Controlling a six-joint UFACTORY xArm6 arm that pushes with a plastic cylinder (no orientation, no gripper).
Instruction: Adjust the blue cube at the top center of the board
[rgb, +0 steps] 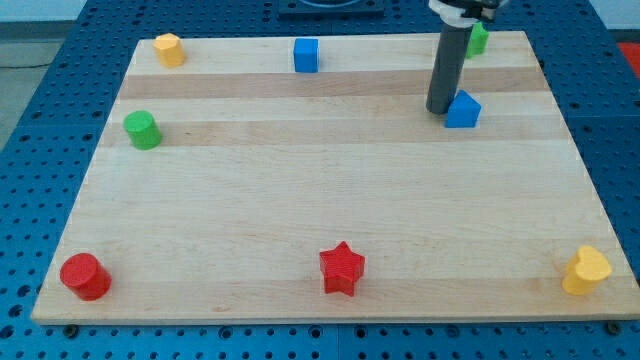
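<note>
The blue cube (306, 54) stands at the top centre of the wooden board (330, 180), close to its top edge. My tip (439, 110) is far to the cube's right, touching the left side of a second blue block (462, 109) with a peaked top. The dark rod rises from there toward the view's top and partly hides a green block (479, 39) at the top right.
A yellow block (169, 48) sits at the top left corner and a green cylinder (142, 130) at the left. A red cylinder (84, 276) sits at the bottom left, a red star (342, 268) at the bottom centre, a yellow block (586, 270) at the bottom right.
</note>
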